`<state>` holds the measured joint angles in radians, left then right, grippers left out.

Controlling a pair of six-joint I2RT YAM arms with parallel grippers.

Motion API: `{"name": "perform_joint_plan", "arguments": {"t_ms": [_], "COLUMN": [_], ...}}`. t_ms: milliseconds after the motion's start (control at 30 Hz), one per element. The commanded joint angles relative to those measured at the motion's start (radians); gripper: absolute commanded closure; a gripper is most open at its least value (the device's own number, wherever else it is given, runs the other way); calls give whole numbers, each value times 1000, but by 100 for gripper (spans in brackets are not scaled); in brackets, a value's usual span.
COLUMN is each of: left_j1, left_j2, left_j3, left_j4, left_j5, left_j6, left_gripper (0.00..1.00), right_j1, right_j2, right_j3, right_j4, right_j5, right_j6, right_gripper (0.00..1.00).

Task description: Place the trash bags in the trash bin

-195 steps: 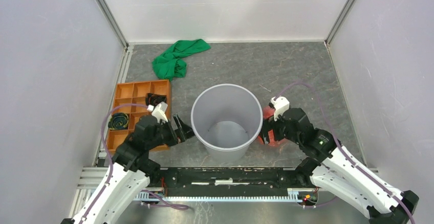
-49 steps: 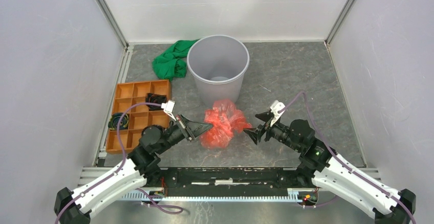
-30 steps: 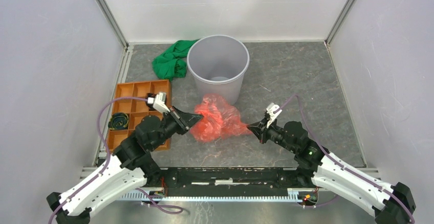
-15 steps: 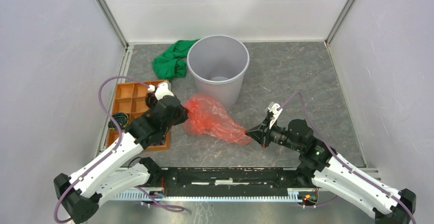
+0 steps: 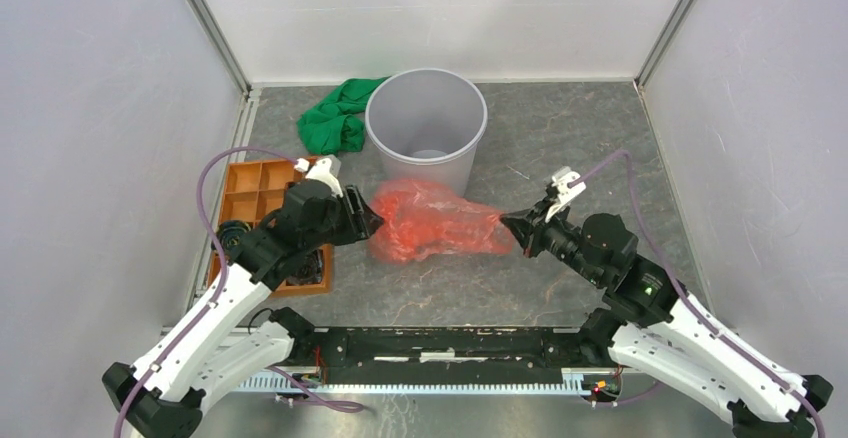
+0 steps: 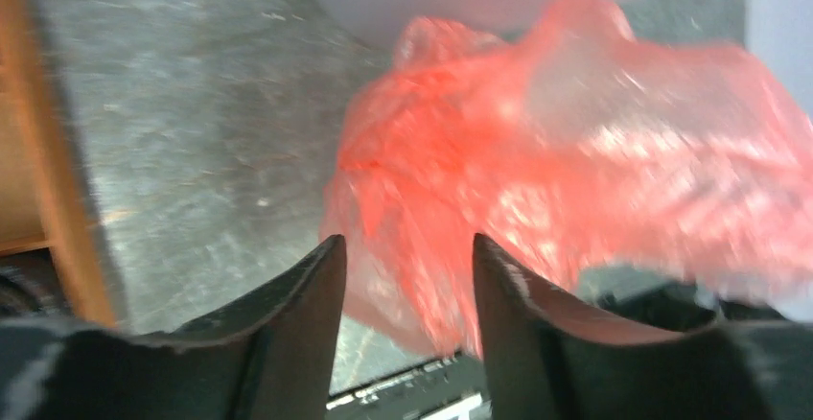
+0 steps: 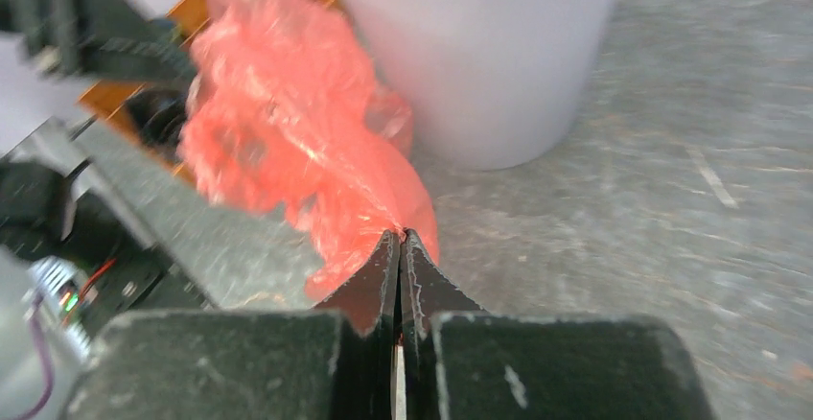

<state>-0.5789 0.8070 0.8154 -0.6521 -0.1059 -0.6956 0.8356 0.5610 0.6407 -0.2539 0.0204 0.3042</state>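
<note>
R claw (image 5: 512, 225) clenched on right tip of red bag (image 5: 432, 226). L claw (image 5: 368, 224) fingers apart at its left edge, grip unclear. Bag spans btwn them, just near of bin (image 5: 440, 170). Bare worktop (image 5: 590, 138) to right.

Left wrist cam is smearing the trash bag (image 6: 575, 151), and its right end is running off-frame. My left arm (image 5: 215, 303) is covering half the orange tray (image 5: 245, 180). The trash bin (image 5: 430, 170) is hiding part of the green cloth (image 5: 335, 118). Right wrist cam is cropping the bin's rim.
</note>
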Motion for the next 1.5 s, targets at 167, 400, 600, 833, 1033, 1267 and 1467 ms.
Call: {"name": "perform_joint_plan", "arguments": {"t_ms": [167, 400, 600, 833, 1033, 1267, 1467], "left_j1": [3, 2, 3, 1, 3, 3, 2], "left_j2": [-76, -58, -76, -182, -246, -279, -252], "left_j3": [32, 11, -29, -153, -195, -144, -93], "left_j4": [59, 93, 148, 252, 207, 121, 102], "left_j5": [283, 320, 342, 430, 380, 269, 214], "left_j6": [59, 84, 44, -68, -96, -88, -80], "left_gripper": [5, 2, 0, 0, 0, 0, 0], "right_j1": [-3, -3, -3, -1, 107, 146, 147], "right_j2": [-47, -130, -77, 107, 274, 307, 288], "right_j3": [207, 371, 338, 140, 101, 222, 293], "right_j4": [-219, -280, -229, 91, 311, 208, 132], "right_j5": [482, 491, 152, -473, -684, -658, -553], "right_j6": [-67, -180, -230, -103, -88, -249, -423], "right_gripper": [100, 99, 99, 99, 99, 99, 99]}}
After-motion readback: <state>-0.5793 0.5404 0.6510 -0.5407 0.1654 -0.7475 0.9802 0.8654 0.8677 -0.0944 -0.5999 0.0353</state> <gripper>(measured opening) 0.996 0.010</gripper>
